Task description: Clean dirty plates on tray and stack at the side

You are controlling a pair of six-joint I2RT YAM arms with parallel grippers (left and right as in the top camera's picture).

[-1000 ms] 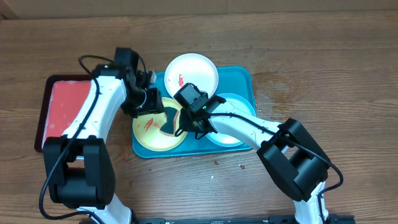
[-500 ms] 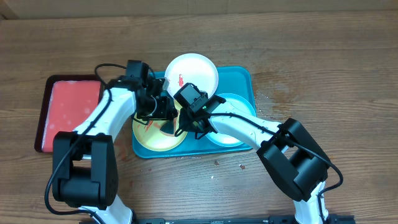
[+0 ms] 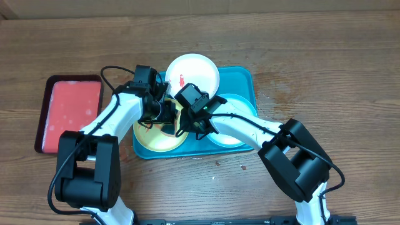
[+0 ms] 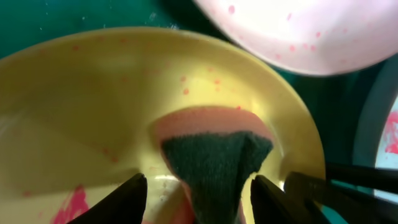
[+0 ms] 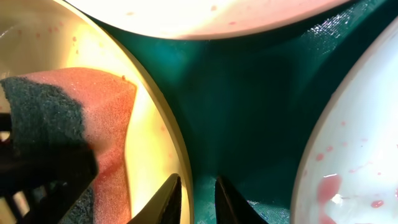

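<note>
Yellow plastic is the current work surface. The yellow plate (image 3: 153,134) lies in the tray (image 3: 244,81) at its near-left corner. The white plate (image 3: 197,69) overlaps the tray's far rim. The mint plate (image 3: 237,103) lies in the tray's near-right part, largely under the right arm. None is stacked beside the tray.

Step in hand (judged): start of scrubbing the first plate.
- Left tool (image 4: 199,180): fingers apart, astride the sponge (image 4: 214,155), which stands on the yellow plate. A gap shows at one finger, so there is no clamp yet.
- Right tool (image 5: 197,183): fingers nearly together astride the yellow plate's rim, on the side toward the tray's centre. It is judged to be pinning the plate.

Next move calls for closing the left tool on the sponge, then sweeping it across the smear (image 4: 71,205) while the right tool stops the plate sliding.

View differences:
- Overhead alone shows all three plates and the tray layout. The arms hide both tools' fingers.
- Left wrist shows the sponge's dark scouring face and the smear.
- Right wrist alone shows the rim between the fingers, plus red spots on the mint plate.
</note>
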